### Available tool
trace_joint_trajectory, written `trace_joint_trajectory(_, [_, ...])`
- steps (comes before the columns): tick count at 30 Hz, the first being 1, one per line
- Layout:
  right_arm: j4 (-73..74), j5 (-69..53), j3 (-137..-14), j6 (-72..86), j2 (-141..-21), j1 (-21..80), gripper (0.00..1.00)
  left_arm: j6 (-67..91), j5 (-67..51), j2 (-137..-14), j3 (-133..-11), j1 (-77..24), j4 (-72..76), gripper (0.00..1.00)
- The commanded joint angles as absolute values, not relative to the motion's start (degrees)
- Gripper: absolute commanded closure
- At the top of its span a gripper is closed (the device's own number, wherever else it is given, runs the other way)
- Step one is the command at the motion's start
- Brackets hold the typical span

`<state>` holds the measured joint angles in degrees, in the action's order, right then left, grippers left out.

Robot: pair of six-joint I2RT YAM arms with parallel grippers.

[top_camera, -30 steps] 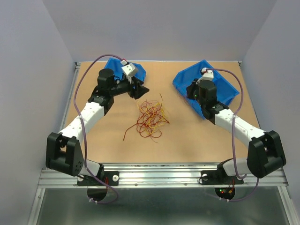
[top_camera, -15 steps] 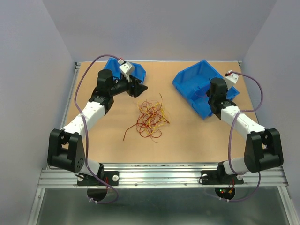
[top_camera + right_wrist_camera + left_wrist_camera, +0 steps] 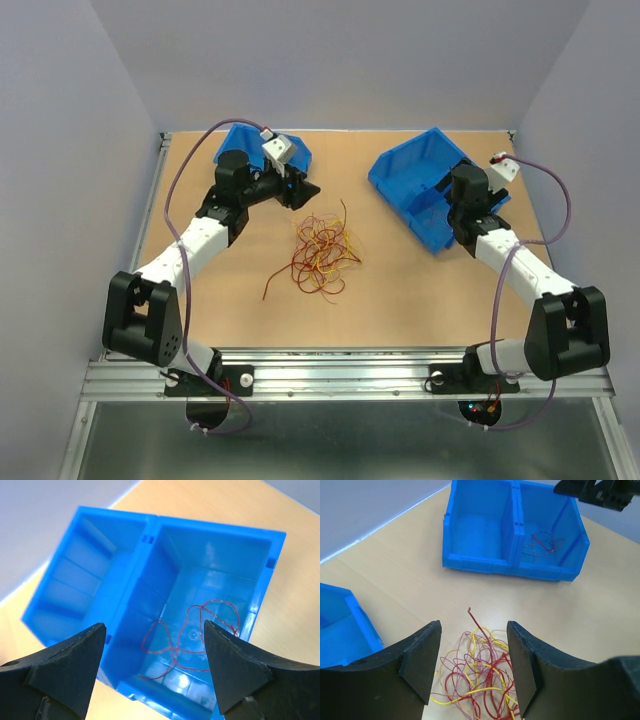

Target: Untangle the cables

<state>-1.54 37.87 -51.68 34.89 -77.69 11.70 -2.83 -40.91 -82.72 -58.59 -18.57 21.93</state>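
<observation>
One tangle of thin yellow-and-red cables [image 3: 322, 252], two blue plastic bins [image 3: 400, 172] [image 3: 240, 138], one red cable [image 3: 190, 635] inside the right one, left claw [image 3: 472, 630] and right claw [image 3: 154, 629] both apart.

Setting: robotics lab test cell. You have plain lavender enclosure walls [image 3: 60, 120] on three sides, a wooden tabletop [image 3: 400, 290], an aluminium mounting rail [image 3: 340, 372] and two blue parts bins [image 3: 395, 175]

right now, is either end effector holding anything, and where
Nothing is held. Left end effector open near the tangle; right end effector open over a loose red cable in the bin.
</observation>
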Motion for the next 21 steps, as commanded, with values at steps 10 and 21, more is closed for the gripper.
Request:
trace_joint_trajectory(10, [1.5,18.3,-54.4,31.5,-69.0,11.8,0.15,-14.1,-30.2,-85.7,-63.4,-29.9,12.8,0.34])
trace_joint_trajectory(21, [-1.1,10.8,-53.4,29.8,-68.7,11.9,0.11,-12.9,-15.6,-102.8,-75.1,-33.5,4.0,0.38])
